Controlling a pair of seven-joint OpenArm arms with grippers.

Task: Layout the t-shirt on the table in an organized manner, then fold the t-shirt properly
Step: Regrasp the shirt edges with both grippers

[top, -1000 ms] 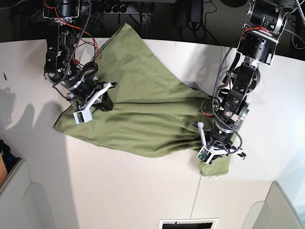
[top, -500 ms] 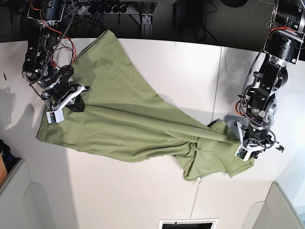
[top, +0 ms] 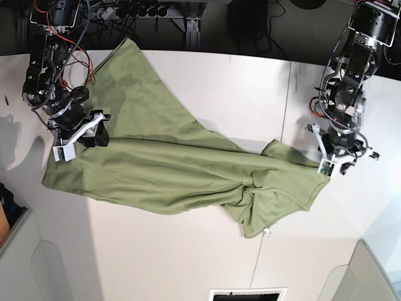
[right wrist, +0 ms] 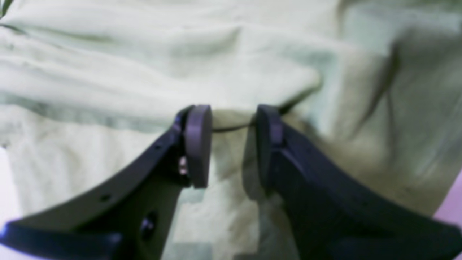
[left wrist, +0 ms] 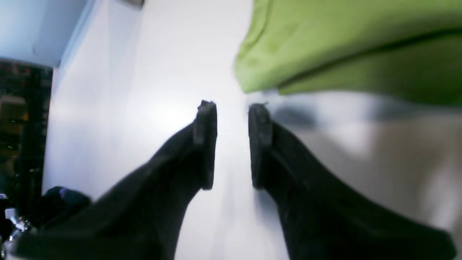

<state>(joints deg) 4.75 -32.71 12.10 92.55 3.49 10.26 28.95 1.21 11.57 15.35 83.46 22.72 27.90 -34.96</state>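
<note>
Since earlier: both arms moved apart; t-shirt (top: 175, 166) stretched along table (top: 156, 251).
Long axis: runs gripper to gripper.
Right gripper (right wrist: 232, 144): spread, over cloth edge.
Left gripper (left wrist: 232, 144): spread, empty, cloth just ahead.

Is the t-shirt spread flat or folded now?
Spread but not flat: the t-shirt lies stretched across the table, unfolded, with bunched wrinkles near its right end.

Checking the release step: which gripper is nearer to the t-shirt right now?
Right. The right gripper hovers directly over the t-shirt, jaws apart with cloth beneath them. The left gripper sits over bare table, just off the shirt's edge, jaws apart and empty.
</note>
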